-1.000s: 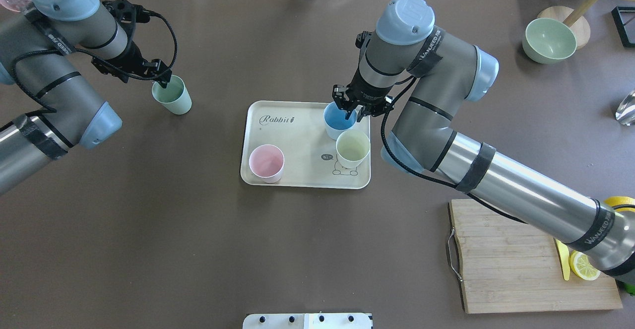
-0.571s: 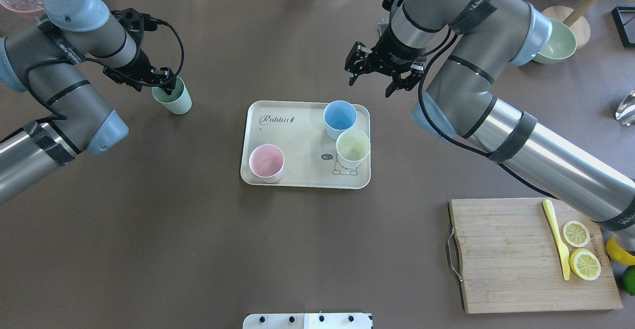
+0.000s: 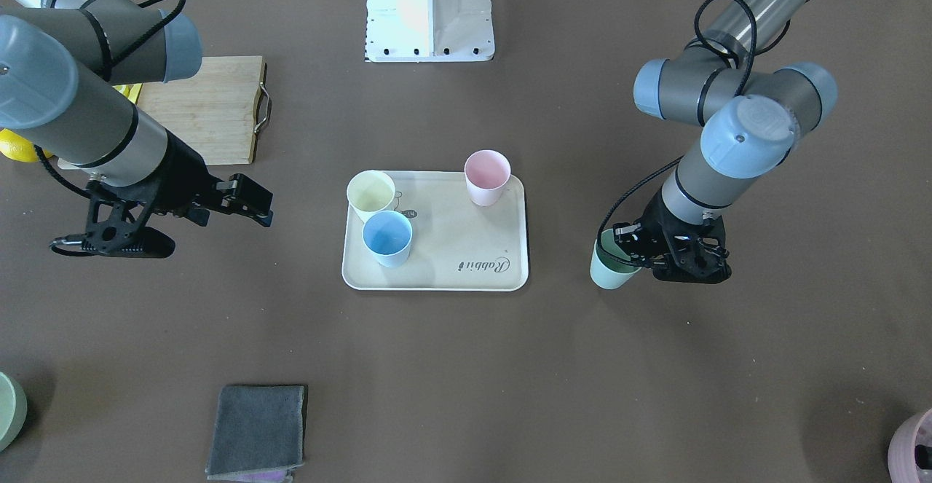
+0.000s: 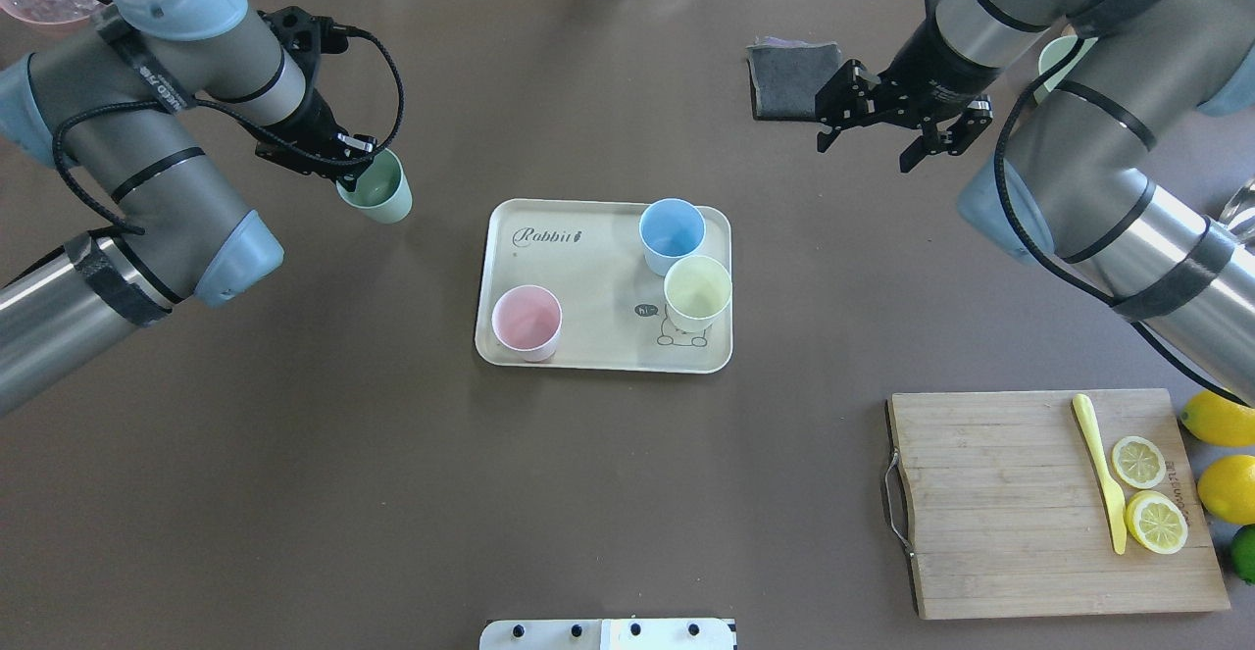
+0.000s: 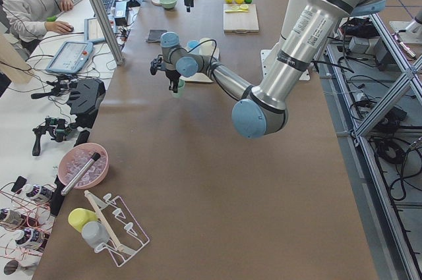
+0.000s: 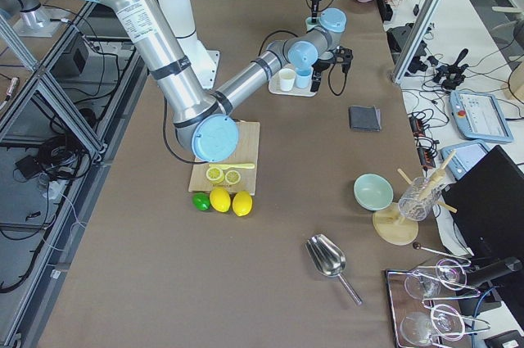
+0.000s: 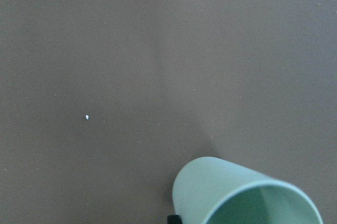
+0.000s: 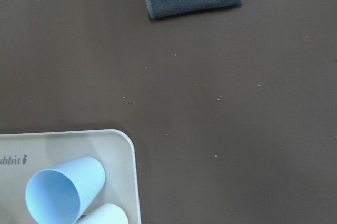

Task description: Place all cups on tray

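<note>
The cream tray (image 4: 588,277) lies mid-table with the pink cup (image 4: 527,322), the blue cup (image 4: 672,233) and the yellow cup (image 4: 697,292) standing upright on it. My left gripper (image 4: 351,162) is shut on the rim of the mint green cup (image 4: 377,189) and holds it upright, just off the table, left of the tray. That cup also shows in the front view (image 3: 610,268) and the left wrist view (image 7: 247,192). My right gripper (image 4: 863,152) is open and empty, raised beyond the tray's far right corner.
A grey cloth (image 4: 789,76) lies at the far side near the right gripper. A wooden cutting board (image 4: 1020,503) with lemon slices and a yellow knife sits at the near right, with whole lemons (image 4: 1216,420) beside it. A green bowl (image 3: 7,410) and a pink pot (image 3: 914,443) stand at the far corners.
My right gripper let go of the blue cup on the tray, rose and moved away to the far right. My left gripper took the green cup and carried it a little toward the tray.
</note>
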You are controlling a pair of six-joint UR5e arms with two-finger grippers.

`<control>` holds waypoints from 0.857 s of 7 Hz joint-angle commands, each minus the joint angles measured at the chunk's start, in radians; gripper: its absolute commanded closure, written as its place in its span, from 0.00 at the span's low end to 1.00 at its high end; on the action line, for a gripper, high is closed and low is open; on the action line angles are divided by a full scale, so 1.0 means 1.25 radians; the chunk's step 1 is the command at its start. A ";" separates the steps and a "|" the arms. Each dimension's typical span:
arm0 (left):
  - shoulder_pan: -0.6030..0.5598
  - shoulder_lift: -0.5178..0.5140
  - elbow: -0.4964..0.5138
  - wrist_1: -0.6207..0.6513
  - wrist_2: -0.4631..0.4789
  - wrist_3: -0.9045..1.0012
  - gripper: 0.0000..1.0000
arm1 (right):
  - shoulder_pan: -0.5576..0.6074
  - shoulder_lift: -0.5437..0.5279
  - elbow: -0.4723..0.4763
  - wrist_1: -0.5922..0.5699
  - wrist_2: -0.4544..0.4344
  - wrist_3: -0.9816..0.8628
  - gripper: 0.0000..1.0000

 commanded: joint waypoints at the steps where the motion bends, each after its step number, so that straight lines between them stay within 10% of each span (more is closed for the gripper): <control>1: 0.037 -0.085 -0.027 0.077 -0.002 -0.092 1.00 | 0.015 -0.077 0.032 -0.006 -0.016 -0.081 0.00; 6: 0.136 -0.170 0.137 -0.060 0.061 -0.210 1.00 | 0.013 -0.124 0.040 -0.001 -0.040 -0.109 0.00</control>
